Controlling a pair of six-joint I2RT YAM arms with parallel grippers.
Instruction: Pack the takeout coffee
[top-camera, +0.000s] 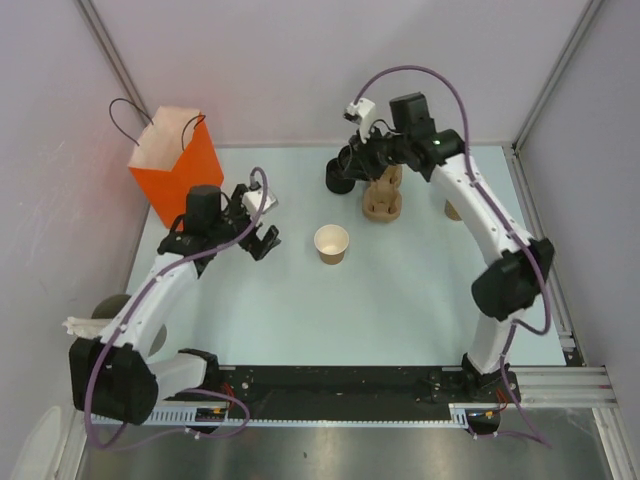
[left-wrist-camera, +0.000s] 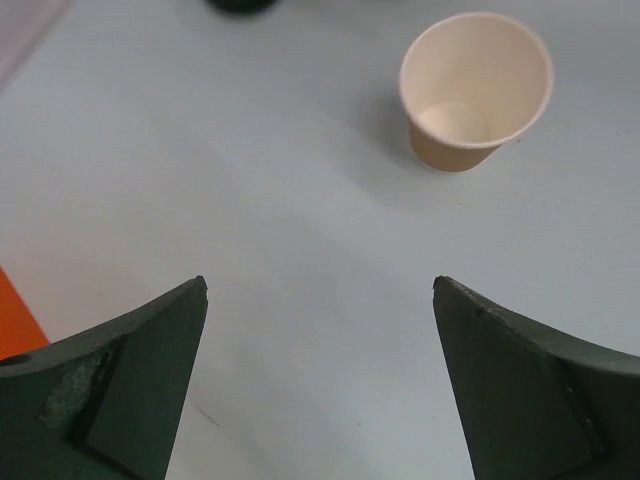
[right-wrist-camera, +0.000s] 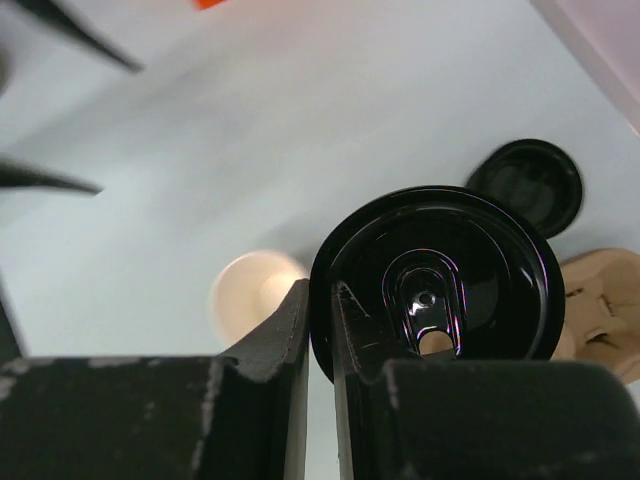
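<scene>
- My right fingers (right-wrist-camera: 290, 345) are clenched on the rim of the black lid (right-wrist-camera: 440, 250). They pinch only 1 narrow edge of it, and the lid hangs clear of the counter (top-camera: 400, 300) at the far side, by the cup carrier (top-camera: 382, 200).
- The lid looks glossy and thin. I judge it light, a little flexible and slippery, so with so short a bite it could pivot or slide if I swing fast.
- The cup (top-camera: 332, 243) stands upright and open near the middle of the counter. It is pale and empty inside, with nothing touching it.
- I take the cup to be very light and soft-walled. A hard squeeze would likely press it oval, and then the lid would not seat.
- With nothing inside it would tip or skate under a sideways push. Any press from the lid should come straight down.
- My left fingers (left-wrist-camera: 140, 385) are spread wide and grasp nothing. They sit to the left of the cup, pointing toward it.
- The best hold for them seems to be across the lower wall, below the rolled rim, gripping lightly. That leaves the mouth free.
- A stack of spare lids stands on the counter beyond the held one.
</scene>
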